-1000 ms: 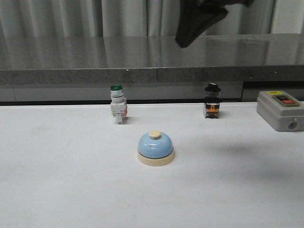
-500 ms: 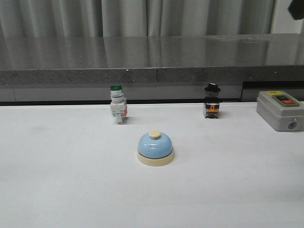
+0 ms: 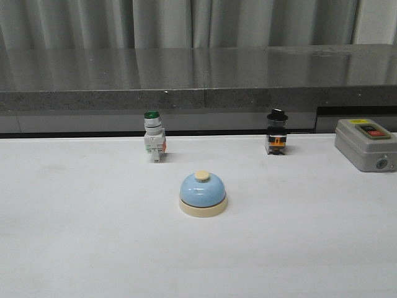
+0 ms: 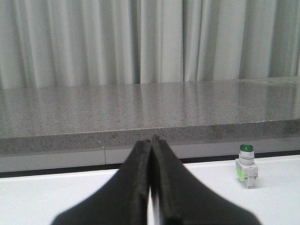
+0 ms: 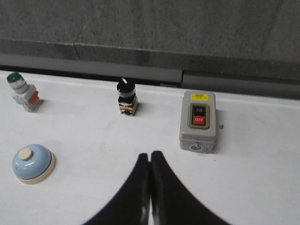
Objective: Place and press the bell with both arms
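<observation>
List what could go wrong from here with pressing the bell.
1. Both hands, left and right, are shut and off the light-blue dome bell with cream button, so any press must land on a small button; a miss may slide the bell.
2. The green-capped white switch and black-capped switch stand close behind; a long reach could topple them.

Right gripper (image 5: 149, 161) fingers pressed together above white bench (image 5: 258, 178). Bell (image 5: 32, 162) well apart from grey box (image 5: 198, 121); black-knobbed switch (image 5: 126, 98) between them
</observation>
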`<state>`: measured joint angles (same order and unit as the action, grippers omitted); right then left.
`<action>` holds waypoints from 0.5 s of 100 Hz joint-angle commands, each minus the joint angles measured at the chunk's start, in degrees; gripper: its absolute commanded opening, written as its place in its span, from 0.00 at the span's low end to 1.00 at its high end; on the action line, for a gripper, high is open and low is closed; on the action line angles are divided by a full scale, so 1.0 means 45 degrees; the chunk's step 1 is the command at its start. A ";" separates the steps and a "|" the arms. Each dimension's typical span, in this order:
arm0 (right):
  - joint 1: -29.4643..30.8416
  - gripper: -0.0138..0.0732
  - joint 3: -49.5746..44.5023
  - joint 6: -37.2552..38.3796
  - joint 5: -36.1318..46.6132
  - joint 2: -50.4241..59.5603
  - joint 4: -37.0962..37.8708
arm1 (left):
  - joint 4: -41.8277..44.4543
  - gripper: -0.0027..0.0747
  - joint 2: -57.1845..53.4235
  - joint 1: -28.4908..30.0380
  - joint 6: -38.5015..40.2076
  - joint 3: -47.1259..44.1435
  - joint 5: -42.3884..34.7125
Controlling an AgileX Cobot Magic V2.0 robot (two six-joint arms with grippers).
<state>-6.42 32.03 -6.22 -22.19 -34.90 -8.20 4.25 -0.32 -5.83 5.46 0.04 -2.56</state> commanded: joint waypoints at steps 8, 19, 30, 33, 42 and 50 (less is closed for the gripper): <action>0.0076 0.09 -0.0766 -0.0021 0.1428 0.2173 -0.0009 | -0.0020 0.01 -0.0363 -0.0008 0.0097 -0.0563 -0.1036; 0.0076 0.09 -0.1185 -0.0021 0.1067 0.3430 -0.0009 | -0.0020 0.01 -0.0363 -0.0008 0.0097 -0.0563 -0.1036; 0.0076 0.09 -0.1342 -0.0021 0.0749 0.4191 -0.0009 | -0.0020 0.01 -0.0363 -0.0008 0.0097 -0.0563 -0.1036; 0.0076 0.09 -0.1342 -0.0021 0.0592 0.4283 -0.0009 | -0.0020 0.01 -0.0363 -0.0008 0.0097 -0.0563 -0.1036; 0.0076 0.09 -0.1342 -0.0021 0.0435 0.4331 -0.0009 | -0.0020 0.01 -0.0363 -0.0008 0.0097 -0.0563 -0.1036; 0.0076 0.09 -0.1342 -0.0021 0.0419 0.4331 -0.0009 | -0.0020 0.01 -0.0363 -0.0008 0.0097 -0.0563 -0.1036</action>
<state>-6.42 24.69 -6.22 -24.02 -15.05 -8.20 4.25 -0.32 -5.83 5.46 0.04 -2.56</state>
